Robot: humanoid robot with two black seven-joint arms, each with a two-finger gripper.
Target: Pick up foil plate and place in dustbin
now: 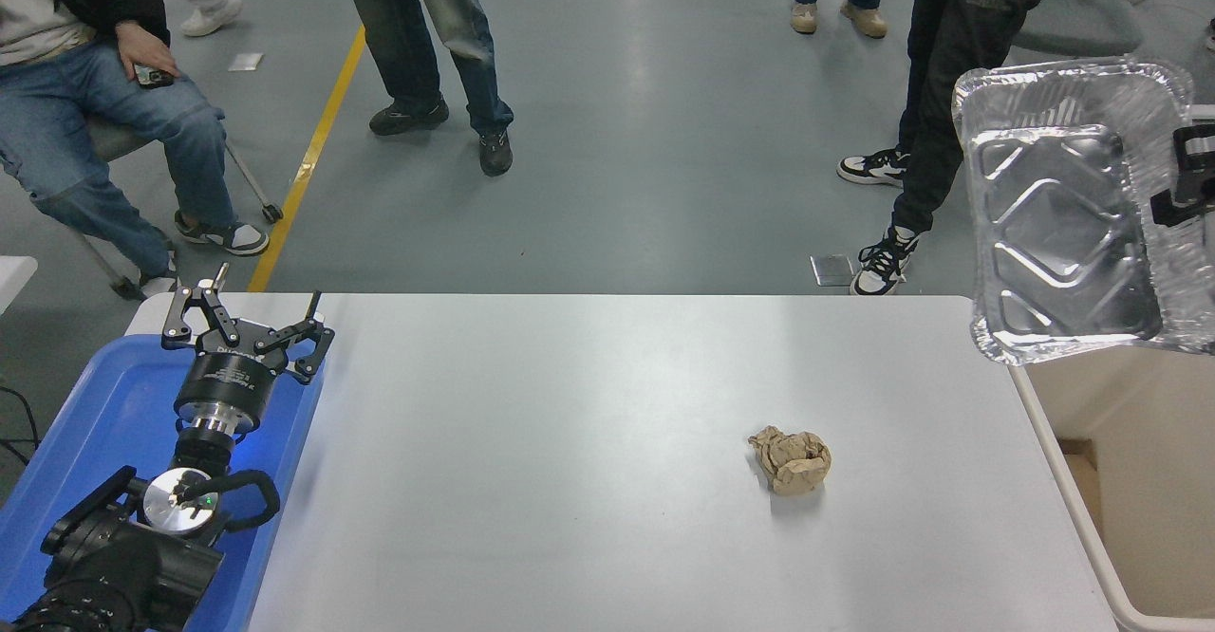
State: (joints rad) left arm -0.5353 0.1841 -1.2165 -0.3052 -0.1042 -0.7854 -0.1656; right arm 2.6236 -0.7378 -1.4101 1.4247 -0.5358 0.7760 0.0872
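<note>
Upper right of frame: right gripper (1180, 176) pinches the right rim of the foil plate (1063, 214), held aloft over the dustbin (1073, 480). Left gripper (242, 328), lower left, stands spread, empty.

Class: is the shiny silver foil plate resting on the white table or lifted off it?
Lifted: the shiny silver foil plate hangs tilted above the beige dustbin.

Foil plate (1063, 224) in right gripper (1182, 181), high above dustbin (1063, 461).
</note>
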